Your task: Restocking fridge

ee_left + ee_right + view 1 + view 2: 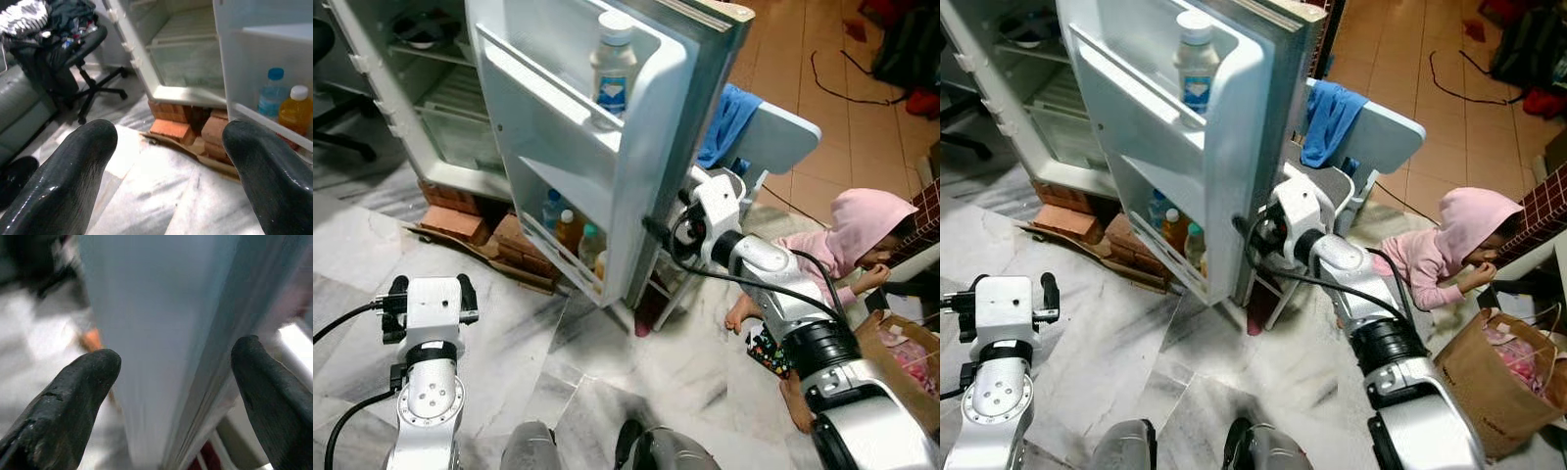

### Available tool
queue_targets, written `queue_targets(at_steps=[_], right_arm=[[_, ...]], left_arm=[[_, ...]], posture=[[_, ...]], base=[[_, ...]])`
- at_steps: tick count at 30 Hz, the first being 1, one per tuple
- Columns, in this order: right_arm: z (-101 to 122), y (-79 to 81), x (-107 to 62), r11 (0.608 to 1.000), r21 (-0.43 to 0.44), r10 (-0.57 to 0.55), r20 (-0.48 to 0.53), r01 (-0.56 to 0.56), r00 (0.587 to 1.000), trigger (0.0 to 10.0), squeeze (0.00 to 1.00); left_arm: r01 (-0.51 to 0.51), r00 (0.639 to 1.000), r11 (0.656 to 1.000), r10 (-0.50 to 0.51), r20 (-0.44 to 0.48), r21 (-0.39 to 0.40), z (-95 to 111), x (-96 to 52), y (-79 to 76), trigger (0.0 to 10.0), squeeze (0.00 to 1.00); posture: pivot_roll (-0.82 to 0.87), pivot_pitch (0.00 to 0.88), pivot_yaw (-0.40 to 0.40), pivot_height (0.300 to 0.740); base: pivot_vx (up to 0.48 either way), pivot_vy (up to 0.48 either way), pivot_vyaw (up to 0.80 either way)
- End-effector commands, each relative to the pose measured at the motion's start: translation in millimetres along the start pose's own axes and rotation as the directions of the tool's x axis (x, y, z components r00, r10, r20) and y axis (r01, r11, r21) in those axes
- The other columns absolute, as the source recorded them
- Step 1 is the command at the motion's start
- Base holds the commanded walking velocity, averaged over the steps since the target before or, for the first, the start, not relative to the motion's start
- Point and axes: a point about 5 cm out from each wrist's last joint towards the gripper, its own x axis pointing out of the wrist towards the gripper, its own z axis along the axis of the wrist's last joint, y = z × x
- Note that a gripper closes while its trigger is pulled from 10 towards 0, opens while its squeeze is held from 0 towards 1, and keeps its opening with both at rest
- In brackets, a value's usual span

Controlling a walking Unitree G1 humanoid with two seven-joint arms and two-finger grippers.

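Step in hand, as I judge it: working the fridge door (636, 166), not yet stocking. Right pincer (176, 382) is spread, its fingers straddling the door's outer edge (one on each face, contact not certain). Left pincer (171, 166) is spread, empty, low over the floor (607, 362). Next move likely calls for swinging the door without jolting the bottle (612, 64) on its upper shelf.

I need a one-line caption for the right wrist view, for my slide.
Right gripper open, its two black fingers on either side of the edge of the white fridge door.
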Motion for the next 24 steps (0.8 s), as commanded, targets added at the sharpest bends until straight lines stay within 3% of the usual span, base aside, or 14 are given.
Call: queue_targets(at_steps=[1, 4, 9, 13, 16, 17, 21, 24], right_arm=[[0.2, -11.0, -8.9, 0.992, 0.035, -0.126, 0.048, 0.124, 0.991, 10.0, 0.00], [-3.4, -12.1, -19.0, 0.984, 0.044, -0.174, 0.076, 0.171, 0.982, 10.0, 0.00], [-17.3, -2.9, -62.5, 0.966, 0.073, -0.256, 0.102, 0.249, 0.961, 10.0, 0.00], [-21.0, 1.9, -77.4, 0.953, 0.087, -0.300, 0.131, 0.291, 0.945, 10.0, 0.00], [-26.9, 1.1, -88.3, 0.929, 0.113, -0.366, 0.122, 0.353, 0.923, 10.0, 0.00], [-31.3, -0.2, -98.8, 0.909, 0.103, -0.415, 0.123, 0.404, 0.902, 10.0, 0.00], [-41.9, -1.0, -109.8, 0.863, 0.162, -0.494, 0.074, 0.478, 0.866, 10.0, 0.00], [-40.5, 2.5, -106.7, 0.870, 0.166, -0.482, 0.080, 0.465, 0.873, 10.0, 0.00]], left_arm=[[0.019, 0.999, 1.000, -0.018, 0.030, -0.011, 5.5, 0.3, -2.0, 10.0, 0.00], [0.031, 0.999, 0.999, -0.030, 0.038, -0.019, 5.6, -0.2, -2.9, 10.0, 0.00], [0.085, 0.995, 0.995, -0.083, 0.049, -0.043, 3.2, -8.1, -7.9, 10.0, 0.00], [0.093, 0.995, 0.994, -0.090, 0.049, -0.066, 0.4, -13.8, -9.4, 10.0, 0.00], [0.069, 0.995, 0.994, -0.063, 0.071, -0.090, 2.7, -16.2, -5.1, 10.0, 0.00], [0.074, 0.995, 0.993, -0.067, 0.076, -0.088, 1.9, -16.4, -3.4, 10.0, 0.00], [0.089, 0.992, 0.991, -0.080, 0.094, -0.097, 2.9, -13.3, -3.4, 10.0, 0.00], [0.114, 0.989, 0.988, -0.103, 0.109, -0.105, 5.5, -11.2, -8.0, 10.0, 0.00]], posture=[[0.21, 0.111, -0.071, 0.740], [0.20, 0.095, -0.062, 0.740], [0.18, 0.059, -0.064, 0.740], [0.18, 0.044, -0.070, 0.740], [0.17, 0.039, -0.072, 0.740], [0.17, 0.033, -0.071, 0.740], [0.15, 0.026, -0.060, 0.740], [0.14, 0.025, -0.059, 0.740]], base=[[0.000, 0.000, 0.00], [0.000, 0.000, 0.00], [0.000, 0.000, 0.00], [0.000, 0.000, 0.00], [0.000, 0.000, 0.00], [0.000, 0.000, 0.00], [0.068, 0.000, 0.00], [0.341, 0.000, 0.00]])
